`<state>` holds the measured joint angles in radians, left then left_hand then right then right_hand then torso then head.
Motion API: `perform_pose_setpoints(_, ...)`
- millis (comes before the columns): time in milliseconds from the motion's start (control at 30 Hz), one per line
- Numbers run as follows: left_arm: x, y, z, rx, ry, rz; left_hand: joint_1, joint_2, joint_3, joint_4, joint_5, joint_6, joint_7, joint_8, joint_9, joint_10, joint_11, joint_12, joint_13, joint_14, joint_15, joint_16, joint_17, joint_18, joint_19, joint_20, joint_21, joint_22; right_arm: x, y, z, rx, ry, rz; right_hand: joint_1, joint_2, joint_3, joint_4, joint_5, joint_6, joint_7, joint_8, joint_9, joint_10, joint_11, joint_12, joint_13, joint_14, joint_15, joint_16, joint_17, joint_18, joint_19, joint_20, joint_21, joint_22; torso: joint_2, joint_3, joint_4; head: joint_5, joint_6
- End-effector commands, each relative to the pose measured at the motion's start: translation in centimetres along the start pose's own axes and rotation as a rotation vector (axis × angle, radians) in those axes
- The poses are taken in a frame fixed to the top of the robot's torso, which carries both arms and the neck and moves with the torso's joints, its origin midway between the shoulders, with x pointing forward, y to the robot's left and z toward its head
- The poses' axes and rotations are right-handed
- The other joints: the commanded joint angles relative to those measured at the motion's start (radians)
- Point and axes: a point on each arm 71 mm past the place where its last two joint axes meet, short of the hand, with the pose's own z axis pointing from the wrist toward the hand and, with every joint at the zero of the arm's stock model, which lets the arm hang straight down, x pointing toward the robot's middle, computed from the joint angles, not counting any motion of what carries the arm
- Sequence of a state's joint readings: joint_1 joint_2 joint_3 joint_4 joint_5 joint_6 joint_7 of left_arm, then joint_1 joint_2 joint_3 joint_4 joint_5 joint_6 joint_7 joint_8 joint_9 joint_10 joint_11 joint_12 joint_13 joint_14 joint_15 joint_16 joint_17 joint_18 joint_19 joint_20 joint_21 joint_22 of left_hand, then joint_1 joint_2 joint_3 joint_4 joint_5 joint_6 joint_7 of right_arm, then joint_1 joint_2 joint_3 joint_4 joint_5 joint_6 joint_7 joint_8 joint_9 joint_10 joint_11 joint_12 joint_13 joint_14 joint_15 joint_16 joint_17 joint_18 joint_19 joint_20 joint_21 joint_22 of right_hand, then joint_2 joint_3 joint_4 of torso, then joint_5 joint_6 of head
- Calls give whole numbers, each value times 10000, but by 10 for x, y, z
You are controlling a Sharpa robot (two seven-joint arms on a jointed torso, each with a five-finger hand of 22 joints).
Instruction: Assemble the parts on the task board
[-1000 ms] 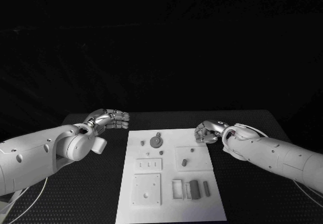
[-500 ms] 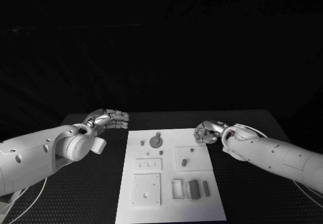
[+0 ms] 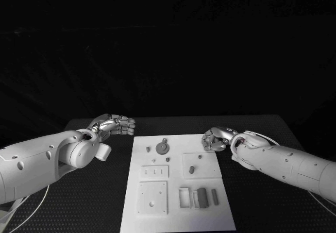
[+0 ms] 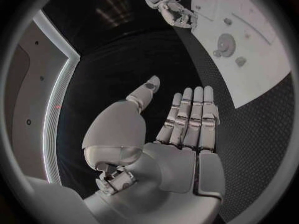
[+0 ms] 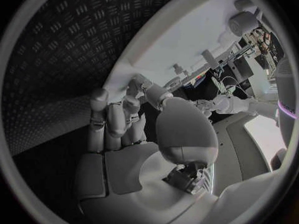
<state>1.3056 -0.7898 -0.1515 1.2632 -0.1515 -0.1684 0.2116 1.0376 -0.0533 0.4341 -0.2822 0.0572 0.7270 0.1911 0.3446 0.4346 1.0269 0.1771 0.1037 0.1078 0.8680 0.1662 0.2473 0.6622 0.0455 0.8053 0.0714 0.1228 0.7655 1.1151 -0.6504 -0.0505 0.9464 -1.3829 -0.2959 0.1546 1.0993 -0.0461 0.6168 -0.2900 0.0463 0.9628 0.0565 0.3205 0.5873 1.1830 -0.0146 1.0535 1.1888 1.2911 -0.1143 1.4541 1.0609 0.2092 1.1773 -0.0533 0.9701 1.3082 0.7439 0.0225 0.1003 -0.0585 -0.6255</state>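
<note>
We're looking at the white rectangular task board (image 3: 175,182) lying flat in the middle of the black textured table (image 3: 259,204), and honestly it looks to us like the assembly has barely got going, if at all.

Both hands are off at the far end of the board. The left hand (image 3: 115,124) hovers just beside the board's far left corner; in the left wrist view its fingers (image 4: 190,117) are straight and laid side by side with nothing in them, so empty and open-palmed. The right hand (image 3: 217,138) sits at the far right edge of the board with its fingers curled in. We can't tell whether anything is pinched in there, so we won't call it either way.

Counting what we can on the board:
- one grey round gear-like piece (image 3: 162,146) at the far end, also showing in the left wrist view
- about three small grey pegs near it and on the raised squares
- one dark grey rectangular block (image 3: 201,196) near the near right corner, with one thinner grey bar (image 3: 214,195) just beside it
- roughly four raised white square plates

Those two still lie loose, so our guess is most of the job remains.
</note>
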Motion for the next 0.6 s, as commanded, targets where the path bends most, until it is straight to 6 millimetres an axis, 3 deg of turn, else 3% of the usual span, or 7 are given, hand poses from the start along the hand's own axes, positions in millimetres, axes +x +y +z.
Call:
perform_pose_setpoints(33, 1, 2, -1, -393, 364, 1333, -240, 42, -96, 91, -40, 331, 132, 162, 49, 483, -201, 235, 167, 409, -163, 240, 154, 161, 356, -115, 186, 81, -7, 7, 3, 262, 124, -205, 11, -2, -53, 7, 30, 707, 329, 121, 71, 14, -58, 58, -7, -6, -66, 32, -8, 526, 1, -34, 59, 190, -3, -5, -5, 7, 41)
perform_pose_setpoints(100, 2, 3, -1, -535, 336, 1780, -763, 19, -278, 356, -82, 640, -82, 273, 66, 900, -397, 444, 354, 752, -334, 475, 348, 198, 657, -241, 327, 154, -13, 13, 4, 225, 124, -163, 7, -12, -61, 7, 30, 714, 324, 121, 72, 16, -62, 58, -8, -14, -70, 28, -26, 526, 3, -35, 60, 189, -9, -1, -8, -15, 85)
perform_pose_setpoints(133, 3, 4, -1, -705, 363, 1869, -924, -35, -334, 397, -51, 852, -102, 324, 60, 1244, -570, 626, 538, 1163, -551, 776, 597, 199, 820, -334, 413, 218, -18, 19, 6, 164, 136, -142, 5, -17, -65, 6, 30, 717, 322, 120, 72, 17, -65, 58, -8, -25, -72, 23, -46, 526, 3, -35, 60, 188, -16, -2, -13, -26, 110)
perform_pose_setpoints(300, 7, 7, -1, -1176, 603, 2114, -1034, -30, -349, 340, -50, 1366, -269, 396, 30, 2044, -1011, 1150, 1246, 1934, -1051, 1547, 1387, 232, 1546, -682, 841, 520, -28, 41, 9, -227, 273, -314, 0, -28, -73, 6, 30, 723, 318, 118, 72, 17, -69, 55, -10, -36, -77, 16, -69, 526, 3, -36, 59, 186, -61, -19, -39, -19, 183)
perform_pose_setpoints(433, 13, 9, -2, -1547, 844, 2324, -1064, 25, -392, 297, -53, 1462, -324, 322, -13, 2368, -1193, 1513, 1846, 2194, -1291, 2197, 1855, 233, 1931, -917, 1165, 809, -30, 59, 9, -681, 364, -323, -8, -43, -99, 11, 30, 761, 297, 114, 73, 40, -92, 79, 1, 117, -109, 96, 158, 526, 63, -65, 96, 187, -141, -33, -79, 36, 198)
perform_pose_setpoints(567, 25, 10, -3, -1941, 1253, 2578, -1244, 77, -508, 345, -73, 1490, -375, 217, -41, 2408, -1297, 2098, 2766, 2209, -1461, 2964, 2380, 160, 2125, -1147, 1459, 1168, -30, 81, 8, -1138, 429, -233, -18, -63, -125, 11, 31, 835, 264, 114, 76, 160, -123, 278, 133, 207, -139, 159, 276, 526, 113, -94, 135, 189, -255, -46, -132, 110, 240)
perform_pose_setpoints(600, 29, 10, -3, -2021, 1273, 2585, -1281, 119, -549, 343, -67, 1531, -438, 183, -41, 2131, -1269, 2460, 3204, 2035, -1530, 3337, 2617, 97, 2107, -1248, 1592, 1383, -30, 86, 8, -1201, 418, -208, -19, -66, -127, 10, 31, 839, 262, 112, 76, 174, -125, 302, 151, 209, -141, 161, 278, 526, 115, -96, 137, 189, -286, -51, -144, 137, 239)
